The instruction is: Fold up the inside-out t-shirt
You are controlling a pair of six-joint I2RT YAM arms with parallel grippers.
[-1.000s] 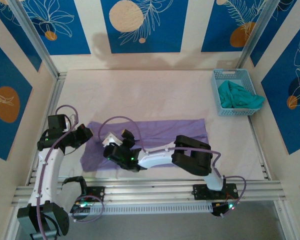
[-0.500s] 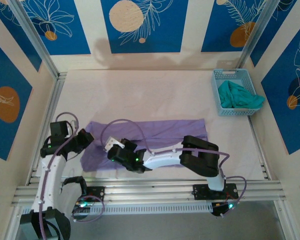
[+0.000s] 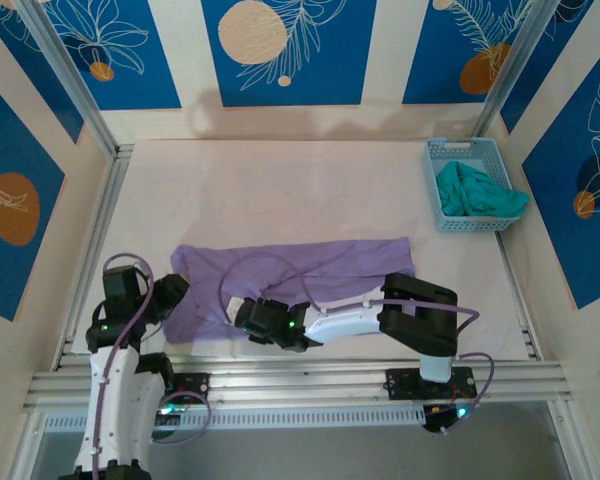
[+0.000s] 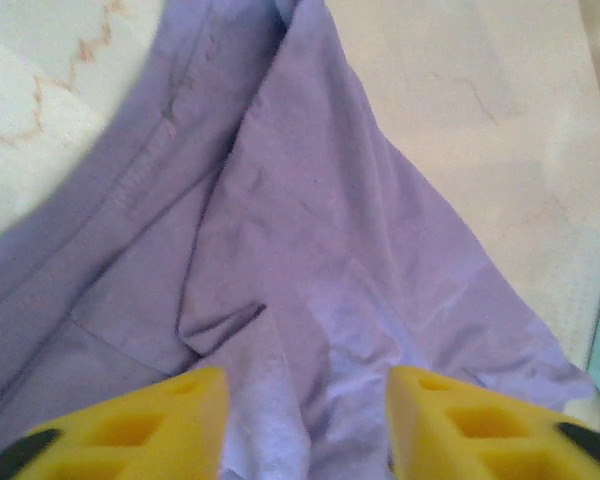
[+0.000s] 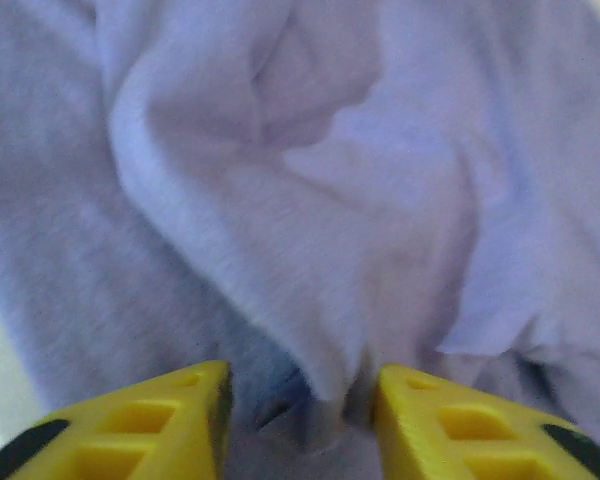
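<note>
The inside-out t-shirt (image 3: 330, 265) is lavender and lies as a long, wrinkled band across the near part of the table. My left gripper (image 3: 172, 293) hovers at its left end, and in the left wrist view the left gripper (image 4: 308, 400) is open over creased cloth (image 4: 310, 230) without pinching it. My right gripper (image 3: 248, 318) is low over the shirt's near-left edge. From the right wrist, the right gripper (image 5: 302, 390) is open, with a raised fold of the shirt (image 5: 310, 180) lying between its yellow fingers (image 5: 150, 420).
A light blue basket (image 3: 435, 150) at the back right holds a teal-green garment (image 3: 475, 190). An aluminium rail (image 3: 300, 380) runs along the near edge and another rail (image 3: 100, 230) along the left side. Bare table lies behind the shirt.
The left gripper was shut a moment ago and now stands open. The left gripper has drawn back toward the near-left corner. The right gripper has slid right and nearer along the shirt's near edge.
</note>
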